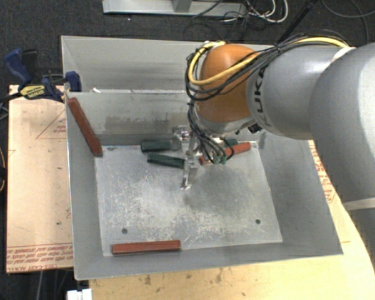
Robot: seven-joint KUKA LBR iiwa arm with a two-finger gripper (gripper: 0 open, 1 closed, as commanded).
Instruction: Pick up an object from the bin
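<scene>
- The gripper (186, 177) stands low over the bin floor (200, 220), near mid-bin; whether it is open or closed cannot be told.
- A dark green bar (167, 161) lies flat just beside it, toward the view's left.
- The bar is judged light, stiff and rather slippery; it is best taken across its narrow width, near the middle.
- A dark green block (155, 145) lies just behind the bar.

Bin (175, 220): grey sheet metal, matt, floor scuffed. Two red-brown bars (146, 247) (84, 127) are finished matt and smooth, the dark green pieces (157, 145) dull like plastic. The orange wrist cover (222, 80) is dull matt; tool (186, 181) of bare metal.
</scene>
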